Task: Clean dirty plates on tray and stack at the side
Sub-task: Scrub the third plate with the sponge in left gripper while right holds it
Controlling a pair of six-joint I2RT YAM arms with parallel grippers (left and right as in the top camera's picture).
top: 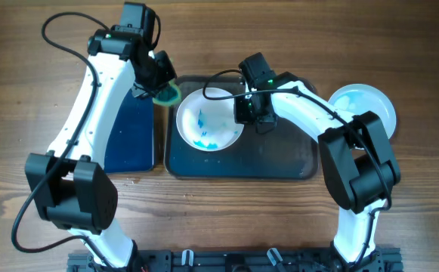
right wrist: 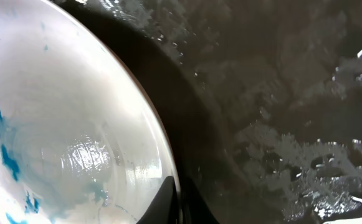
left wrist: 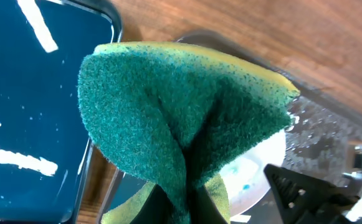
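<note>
With fingers (right wrist: 168,205) of R gripper (top: 245,115) clenched on rim of the smeared plate (top: 208,128), holds it on the tray (top: 279,155) w/ dish spreading left of them twd L gripper (top: 159,85), itself squeezing the sponge (top: 170,94) just by opp. rim, so nearer for wiping.

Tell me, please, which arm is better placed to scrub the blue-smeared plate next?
Left, probably. The left gripper holds the green sponge right beside the plate, while the right gripper is shut on that plate's right rim on the tray, likely steadying it.
</note>
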